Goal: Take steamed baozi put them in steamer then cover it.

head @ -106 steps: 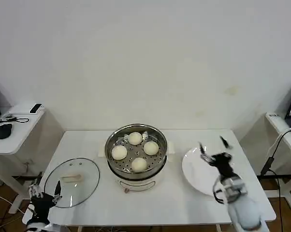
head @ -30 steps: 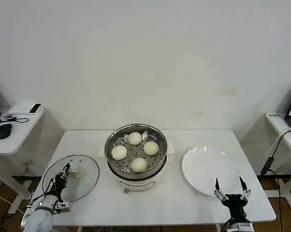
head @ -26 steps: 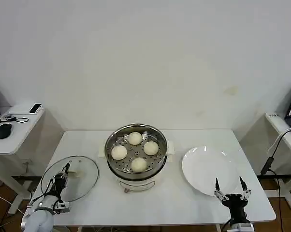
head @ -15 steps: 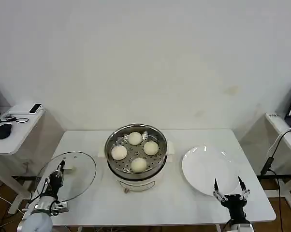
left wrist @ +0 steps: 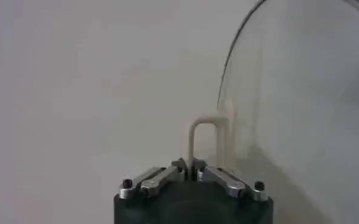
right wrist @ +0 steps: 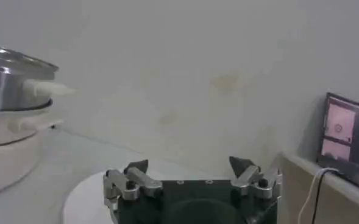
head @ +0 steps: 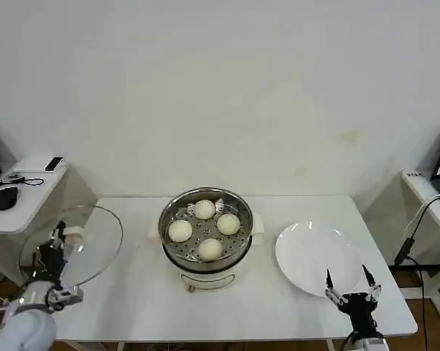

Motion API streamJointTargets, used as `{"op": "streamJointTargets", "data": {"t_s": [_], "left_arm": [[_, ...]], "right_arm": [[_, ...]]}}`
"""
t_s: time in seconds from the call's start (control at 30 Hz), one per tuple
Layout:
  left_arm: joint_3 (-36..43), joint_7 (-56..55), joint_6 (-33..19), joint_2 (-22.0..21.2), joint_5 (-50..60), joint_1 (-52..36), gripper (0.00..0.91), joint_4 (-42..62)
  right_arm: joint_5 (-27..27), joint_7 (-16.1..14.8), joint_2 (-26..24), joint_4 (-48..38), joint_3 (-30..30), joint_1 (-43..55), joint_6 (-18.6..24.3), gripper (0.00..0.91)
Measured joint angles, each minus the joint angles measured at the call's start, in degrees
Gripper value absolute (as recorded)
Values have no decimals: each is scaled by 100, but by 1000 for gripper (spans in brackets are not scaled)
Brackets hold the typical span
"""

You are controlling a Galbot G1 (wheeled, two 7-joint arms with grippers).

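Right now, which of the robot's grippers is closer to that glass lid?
Left. The left gripper is shut on the cover by its handle; the right gripper waits open by the white plate, across the steamer.

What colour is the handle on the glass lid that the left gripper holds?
Pale cream: the bar handle of the lid, clearest in the left wrist view.

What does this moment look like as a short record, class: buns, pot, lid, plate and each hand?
buns: four, on the holed tray inside the pot
pot: steel, uncovered, mid-table
lid: glass, tilted, lifted off the table at its left end
left hand: shut on the lid's handle
right hand: open, at the table's near edge by the plate
plate: white, bare, right of the pot
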Motion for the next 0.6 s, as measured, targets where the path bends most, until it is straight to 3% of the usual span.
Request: {"op": "streamJointTargets", "data": {"t_s": [0.3, 0.6], "left_arm": [[273, 417, 525, 321, -201, -250, 0, -684], [1359, 714, 1047, 279, -158, -1002, 0, -929]], "right_arm": [[-129, 16, 77, 44, -4, -98, 38, 907], [-350, 35, 122, 158, 105, -231, 65, 907]]}}
